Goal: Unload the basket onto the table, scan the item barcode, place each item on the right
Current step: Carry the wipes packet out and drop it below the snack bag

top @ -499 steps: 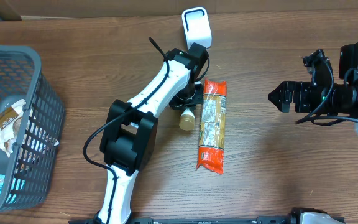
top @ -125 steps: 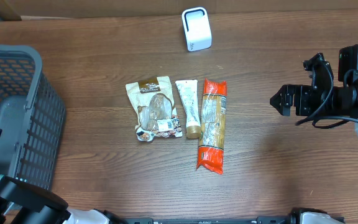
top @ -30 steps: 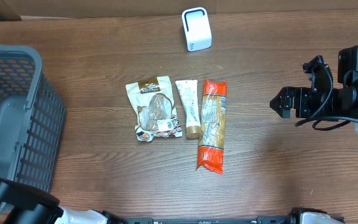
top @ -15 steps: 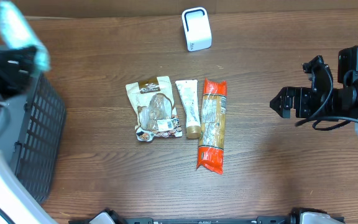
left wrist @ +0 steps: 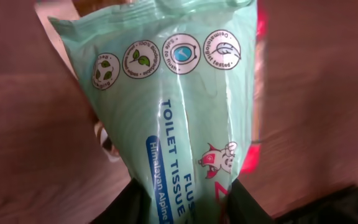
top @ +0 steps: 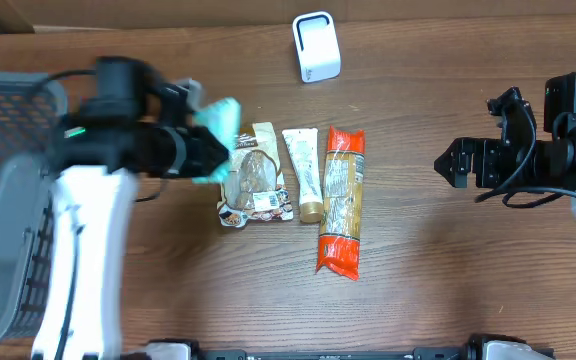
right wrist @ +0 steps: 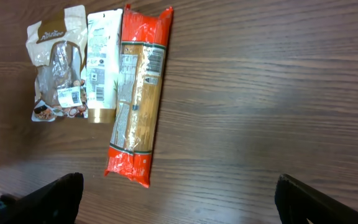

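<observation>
I had the left fingers (left wrist: pixel 129 208) pinching the lower end of a green toilet-tissue pack (left wrist: pixel 179 106), one dark finger on each side of it. The left wrist camera was nearly filled by the pack: a row of round icons near its upper end, and the printed side facing the lens. From overhead the left arm was blurred. It held the pack (top: pixel 220 122) above the counter (top: pixel 428 280), just left of the snack pouch (top: pixel 253 175) and overlapping that pouch's upper left corner. I could not tell how high it hung.

The pouch, a tube (top: pixel 305 170) and a long orange pasta bag (top: pixel 343 200) lay side by side mid-counter, the tube touching the pasta bag. The white scanner (top: pixel 316 46) stood at the far edge, well apart from the pack. The grey basket (top: pixel 8 120) sat at the left.

The right fingers (top: pixel 458 160) were spread wide and held nothing. They hung over bare wood to the right of the pasta bag.
</observation>
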You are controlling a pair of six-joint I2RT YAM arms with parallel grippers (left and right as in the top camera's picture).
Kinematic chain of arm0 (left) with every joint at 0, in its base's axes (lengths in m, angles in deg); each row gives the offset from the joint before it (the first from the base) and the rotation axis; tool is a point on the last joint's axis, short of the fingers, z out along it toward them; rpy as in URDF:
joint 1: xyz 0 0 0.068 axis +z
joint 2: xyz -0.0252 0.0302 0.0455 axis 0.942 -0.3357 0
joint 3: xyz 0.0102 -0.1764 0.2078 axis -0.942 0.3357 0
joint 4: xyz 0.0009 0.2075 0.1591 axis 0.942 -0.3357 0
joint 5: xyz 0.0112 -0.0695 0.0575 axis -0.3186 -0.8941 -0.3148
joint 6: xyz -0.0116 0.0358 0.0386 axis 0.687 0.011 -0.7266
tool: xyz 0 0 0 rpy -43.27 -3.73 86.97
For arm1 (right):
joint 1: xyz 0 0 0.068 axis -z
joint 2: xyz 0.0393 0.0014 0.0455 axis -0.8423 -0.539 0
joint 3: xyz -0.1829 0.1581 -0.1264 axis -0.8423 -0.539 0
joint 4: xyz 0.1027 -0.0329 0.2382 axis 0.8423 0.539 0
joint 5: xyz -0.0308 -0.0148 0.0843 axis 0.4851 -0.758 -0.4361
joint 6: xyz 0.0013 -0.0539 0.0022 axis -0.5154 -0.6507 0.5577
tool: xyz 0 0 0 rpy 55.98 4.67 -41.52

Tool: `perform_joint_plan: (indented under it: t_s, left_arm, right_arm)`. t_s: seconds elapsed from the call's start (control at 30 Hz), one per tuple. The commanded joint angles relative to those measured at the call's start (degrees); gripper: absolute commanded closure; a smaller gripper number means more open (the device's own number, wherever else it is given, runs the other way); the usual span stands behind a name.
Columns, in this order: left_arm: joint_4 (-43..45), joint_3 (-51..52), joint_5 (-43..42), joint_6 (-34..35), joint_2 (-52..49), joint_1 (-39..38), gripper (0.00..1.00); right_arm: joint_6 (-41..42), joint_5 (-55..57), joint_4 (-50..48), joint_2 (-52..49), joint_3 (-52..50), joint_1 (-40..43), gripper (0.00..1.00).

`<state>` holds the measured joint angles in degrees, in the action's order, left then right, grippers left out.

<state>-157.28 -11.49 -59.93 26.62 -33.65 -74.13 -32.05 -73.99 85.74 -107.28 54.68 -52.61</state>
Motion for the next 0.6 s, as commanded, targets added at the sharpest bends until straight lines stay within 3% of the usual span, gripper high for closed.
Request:
perform_joint_plan:
  t_s: [0.0, 0.17, 0.23, 0.27, 0.37, 0.57]
  left_arm:
    - [2.45, 5.99, 11.08, 5.99, -3.93, -3.98, 0.73]
    - [8.74, 12.44, 9.90, 9.84, -11.10, -7.76, 0.69]
    - [9.66, 12.98, 9.51, 9.88, -13.42, -9.25, 0.62]
    - [9.81, 12.98, 9.53, 9.88, -14.60, -10.19, 0.54]
    - [10.47, 12.98, 9.81, 9.86, -16.85, -12.59, 0.01]
    - [12.20, 11.78, 11.34, 9.86, -16.68, -14.56, 0.00]
  right_arm:
    - [0.22, -0.26, -0.22, 0.42, 1.25, -0.33, 0.00]
    - [0.20, -0.28, -0.24, 0.42, 1.25, -0.33, 0.00]
    - [0.22, -0.28, -0.24, 0.42, 1.25, -0.33, 0.00]
    - [0.22, -0.28, -0.22, 0.42, 1.25, -0.33, 0.00]
    - [0.22, -0.28, -0.22, 0.42, 1.25, -0.33, 0.00]
    - [0.22, -2.56, -0.24, 0.42, 1.25, -0.33, 0.00]
